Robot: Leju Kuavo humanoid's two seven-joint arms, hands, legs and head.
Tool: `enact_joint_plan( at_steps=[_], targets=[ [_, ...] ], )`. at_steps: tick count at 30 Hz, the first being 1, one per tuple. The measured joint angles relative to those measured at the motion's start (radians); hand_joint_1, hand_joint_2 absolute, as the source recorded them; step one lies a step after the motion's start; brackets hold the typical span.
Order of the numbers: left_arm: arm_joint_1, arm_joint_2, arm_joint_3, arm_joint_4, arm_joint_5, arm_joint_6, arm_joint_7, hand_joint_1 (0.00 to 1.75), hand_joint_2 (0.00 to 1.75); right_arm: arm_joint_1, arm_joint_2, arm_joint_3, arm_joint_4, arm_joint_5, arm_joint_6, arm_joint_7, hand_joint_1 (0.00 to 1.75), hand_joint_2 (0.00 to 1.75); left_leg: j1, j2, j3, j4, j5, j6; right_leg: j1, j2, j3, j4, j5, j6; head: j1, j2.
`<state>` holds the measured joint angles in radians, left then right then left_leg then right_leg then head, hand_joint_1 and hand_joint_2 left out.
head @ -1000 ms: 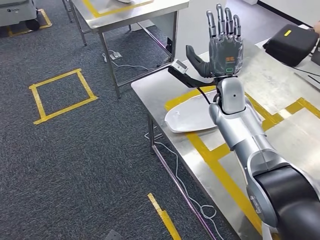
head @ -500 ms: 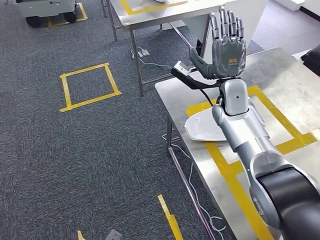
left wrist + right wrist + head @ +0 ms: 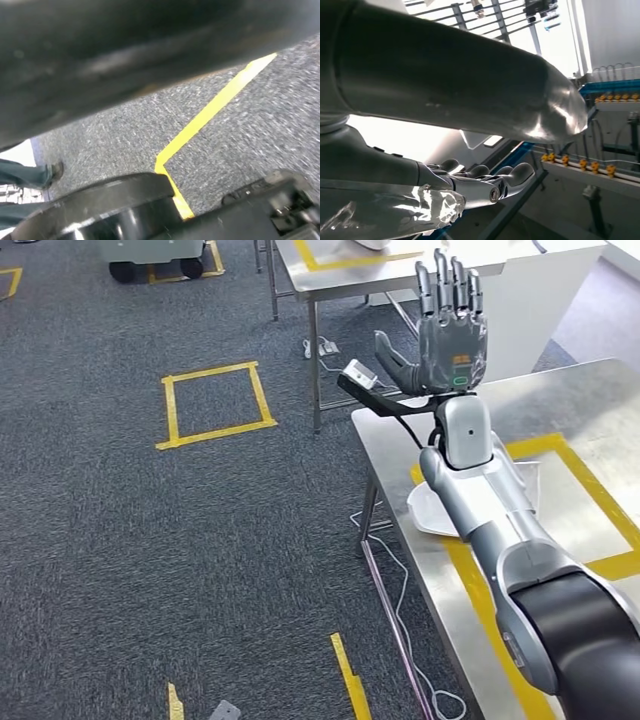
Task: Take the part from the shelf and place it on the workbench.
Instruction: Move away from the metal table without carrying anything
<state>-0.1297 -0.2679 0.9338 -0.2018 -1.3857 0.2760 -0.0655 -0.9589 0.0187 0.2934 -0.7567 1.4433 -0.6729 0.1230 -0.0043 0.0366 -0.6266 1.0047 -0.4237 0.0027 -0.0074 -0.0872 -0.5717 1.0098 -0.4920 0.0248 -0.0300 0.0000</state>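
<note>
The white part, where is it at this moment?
In the head view, the white part lies on the steel workbench near its far left corner, on the yellow tape outline, partly hidden behind the raised right arm.

You see the right arm (image 3: 490, 510) as a run of silver, rounded metal segments that ends in a glossy black cylindrical section nearest the camera. A pale silver wrist block carries 1 small dark dot at its centre. The right hand (image 3: 450, 335) has a dark grey back plate bearing an orange marking and a small green one, with ribbed dark grey fingers (image 3: 453, 285) and a thick grey thumb. A thin black cable curves beside the wrist.
</note>
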Motion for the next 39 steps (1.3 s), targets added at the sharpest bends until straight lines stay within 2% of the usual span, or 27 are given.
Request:
enact_joint_plan(
  at_steps=[2, 4, 5, 6, 7, 8, 10, 11, 12, 15, 17, 18, 20, 21, 22, 23, 25, 26, 27, 28, 31, 39],
  targets=[
    [0.0, -0.001, 0.0, 0.0, -0.001, 0.0, 0.0, 0.0, 0.0, -0.002, -0.002, 0.002, -0.004, -0.001, 0.0, 0.001, 0.0, 0.0, 0.005, -0.018, 0.003, -0.005, 0.004, 0.011, -0.004, 0.032, -0.019, 0.045, -0.033, 0.009, 0.003, 0.0],
    [-0.002, -0.003, 0.001, 0.0, -0.002, 0.001, 0.0, 0.0, 0.0, -0.001, -0.006, 0.003, -0.006, -0.002, 0.0, 0.002, 0.0, 0.0, 0.008, -0.037, 0.004, -0.006, 0.004, 0.017, -0.007, 0.072, -0.081, 0.171, -0.093, 0.013, 0.006, 0.0],
    [-0.002, -0.004, 0.001, 0.0, -0.003, 0.001, 0.0, 0.0, 0.0, 0.002, -0.008, 0.004, -0.006, -0.002, 0.001, 0.002, 0.0, 0.0, 0.008, -0.047, 0.004, -0.006, 0.005, 0.019, -0.007, 0.079, -0.116, 0.238, -0.115, 0.015, 0.008, 0.0],
    [-0.001, -0.004, 0.001, 0.0, -0.003, 0.001, 0.0, 0.0, 0.0, 0.005, -0.009, 0.004, -0.006, -0.002, 0.001, 0.002, 0.0, 0.0, 0.008, -0.059, 0.004, -0.006, 0.005, 0.019, -0.007, 0.082, -0.141, 0.281, -0.123, 0.015, 0.008, 0.0],
    [-0.001, -0.004, 0.001, 0.0, -0.003, 0.001, 0.0, 0.0, 0.0, 0.007, -0.009, 0.005, -0.006, -0.003, 0.001, 0.003, 0.0, 0.0, 0.008, -0.07, 0.005, -0.005, 0.005, 0.019, -0.007, 0.084, -0.149, 0.285, -0.109, 0.015, 0.009, 0.0],
    [0.0, -0.004, 0.001, 0.0, -0.003, 0.001, 0.0, 0.0, 0.0, 0.007, -0.01, 0.006, -0.006, -0.003, 0.001, 0.003, 0.0, 0.0, 0.008, -0.08, 0.006, -0.004, 0.004, 0.019, -0.007, 0.085, -0.139, 0.25, -0.078, 0.013, 0.009, 0.0],
    [-0.001, -0.005, 0.002, 0.0, -0.003, 0.001, -0.001, 0.0, 0.0, 0.003, -0.012, 0.007, -0.006, -0.004, 0.0, 0.003, 0.0, 0.0, 0.007, -0.095, 0.007, -0.002, 0.002, 0.015, -0.008, 0.094, -0.083, 0.115, -0.004, 0.009, 0.009, 0.0],
    [-0.001, -0.005, 0.002, 0.0, -0.003, 0.001, -0.002, 0.0, 0.0, 0.001, -0.013, 0.008, -0.006, -0.004, 0.0, 0.003, 0.0, 0.0, 0.006, -0.101, 0.005, 0.001, 0.002, 0.011, -0.008, 0.099, -0.056, 0.058, 0.016, 0.007, 0.009, 0.0],
    [-0.001, -0.005, 0.002, 0.0, -0.003, 0.001, -0.003, 0.0, 0.0, 0.001, -0.013, 0.009, -0.006, -0.005, 0.0, 0.003, 0.0, 0.0, 0.005, -0.106, 0.002, 0.002, 0.002, 0.006, -0.007, 0.104, -0.039, 0.023, 0.025, 0.005, 0.009, 0.0],
    [0.002, -0.004, 0.003, 0.0, -0.003, 0.001, -0.003, 0.0, 0.0, 0.003, -0.013, 0.01, -0.007, -0.008, 0.0, 0.002, 0.0, 0.0, 0.007, -0.111, -0.004, 0.004, 0.003, -0.009, -0.006, 0.104, -0.03, 0.01, 0.025, -0.007, 0.009, 0.0],
    [0.002, -0.003, 0.003, 0.0, -0.003, 0.002, -0.003, 0.0, 0.0, 0.002, -0.013, 0.011, -0.01, -0.01, 0.0, 0.001, 0.0, 0.0, 0.006, -0.09, -0.017, 0.038, -0.025, -0.019, -0.01, 0.1, -0.028, 0.006, 0.028, -0.019, 0.003, 0.0],
    [0.001, -0.002, 0.003, 0.0, -0.004, 0.002, -0.003, 0.0, 0.0, 0.001, -0.014, 0.011, -0.012, -0.011, 0.0, 0.0, 0.0, 0.0, 0.007, -0.075, -0.038, 0.084, -0.053, -0.024, -0.012, 0.098, -0.027, 0.005, 0.029, -0.024, 0.0, 0.0],
    [0.0, -0.002, 0.003, 0.0, -0.004, 0.003, -0.003, 0.0, 0.0, 0.003, -0.014, 0.011, -0.014, -0.012, 0.0, 0.0, 0.0, 0.0, 0.009, -0.051, -0.098, 0.216, -0.114, -0.031, -0.011, 0.094, -0.027, 0.005, 0.028, -0.027, -0.004, 0.0],
    [0.0, -0.002, 0.003, 0.0, -0.005, 0.003, -0.003, 0.0, 0.0, 0.005, -0.014, 0.011, -0.014, -0.013, 0.0, 0.0, 0.0, 0.0, 0.01, -0.048, -0.121, 0.265, -0.128, -0.032, -0.011, 0.091, -0.027, 0.005, 0.028, -0.028, -0.004, 0.0],
    [0.0, -0.002, 0.003, 0.0, -0.005, 0.002, -0.003, 0.0, 0.0, 0.006, -0.015, 0.011, -0.014, -0.014, 0.0, -0.001, 0.0, 0.0, 0.01, -0.047, -0.128, 0.282, -0.124, -0.032, -0.01, 0.089, -0.026, 0.005, 0.028, -0.028, -0.005, 0.0],
    [0.001, -0.002, 0.004, 0.0, -0.005, 0.003, -0.003, 0.0, 0.0, 0.007, -0.015, 0.011, -0.014, -0.015, 0.0, -0.001, 0.0, 0.0, 0.01, -0.046, -0.116, 0.259, -0.101, -0.029, -0.009, 0.088, -0.026, 0.005, 0.027, -0.028, -0.005, 0.0],
    [0.0, -0.001, 0.004, 0.0, -0.005, 0.003, -0.003, 0.0, 0.0, 0.006, -0.015, 0.011, -0.014, -0.018, 0.001, -0.003, 0.0, 0.0, 0.007, -0.044, -0.056, 0.138, -0.034, -0.018, -0.007, 0.085, -0.024, 0.005, 0.026, -0.026, -0.004, 0.0],
    [0.0, -0.001, 0.004, 0.0, -0.005, 0.003, -0.003, 0.0, 0.0, 0.004, -0.015, 0.011, -0.014, -0.02, 0.001, -0.003, 0.0, 0.0, 0.005, -0.042, -0.025, 0.078, -0.012, -0.011, -0.004, 0.084, -0.024, 0.006, 0.024, -0.024, -0.004, 0.0],
    [-0.001, -0.001, 0.004, 0.0, -0.005, 0.003, -0.003, 0.0, 0.0, 0.003, -0.015, 0.011, -0.014, -0.021, 0.001, -0.004, 0.0, 0.0, 0.004, -0.039, -0.004, 0.035, -0.003, -0.007, -0.002, 0.084, -0.026, 0.008, 0.023, -0.022, -0.004, 0.0],
    [-0.001, -0.001, 0.004, 0.0, -0.005, 0.004, -0.003, 0.0, 0.0, 0.003, -0.016, 0.011, -0.014, -0.022, 0.001, -0.004, 0.0, 0.0, 0.003, -0.038, 0.006, 0.012, -0.004, -0.009, 0.001, 0.083, -0.03, 0.01, 0.022, -0.022, -0.002, 0.0],
    [0.0, -0.002, 0.005, 0.0, -0.004, 0.006, -0.005, 0.0, 0.0, 0.006, -0.018, 0.011, -0.015, -0.024, 0.002, -0.007, 0.0, 0.0, 0.003, -0.041, 0.007, 0.002, -0.009, -0.019, 0.002, 0.081, -0.033, 0.011, 0.022, -0.024, 0.0, 0.0],
    [-0.001, -0.004, 0.011, 0.0, 0.011, 0.004, -0.039, 0.0, 0.0, 0.006, -0.021, 0.016, -0.022, -0.024, 0.007, -0.01, 0.0, 0.0, -0.001, -0.043, 0.006, 0.002, -0.008, -0.008, -0.002, 0.079, -0.029, -0.001, 0.029, -0.012, 0.0, 0.0]
  ],
)
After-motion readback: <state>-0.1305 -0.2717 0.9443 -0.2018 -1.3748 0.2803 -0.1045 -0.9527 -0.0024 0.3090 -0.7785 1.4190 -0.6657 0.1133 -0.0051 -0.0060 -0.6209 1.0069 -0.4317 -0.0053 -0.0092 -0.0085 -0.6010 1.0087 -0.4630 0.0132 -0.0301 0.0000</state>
